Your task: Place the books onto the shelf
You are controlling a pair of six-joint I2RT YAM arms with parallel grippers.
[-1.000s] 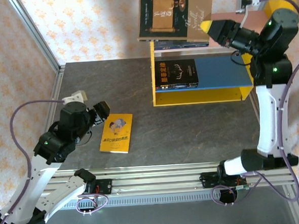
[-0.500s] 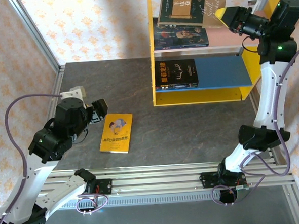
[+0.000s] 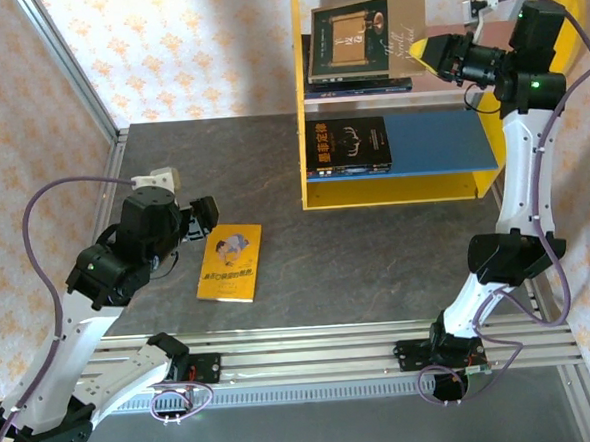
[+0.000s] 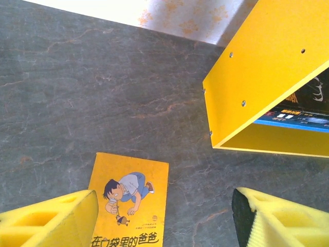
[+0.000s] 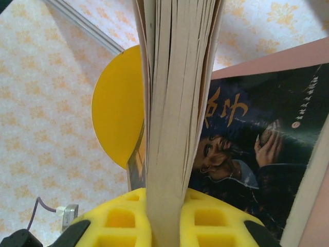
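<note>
right end effector [image 5: 164,218] tight on book [image 5: 175,103] fore-edge

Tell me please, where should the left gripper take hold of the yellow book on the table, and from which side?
Probably the left long edge of the yellow book, nearest the open left gripper, approached low from the left. It lies flat, cover up, on the table, so only its thin edges offer a pinch.
</note>
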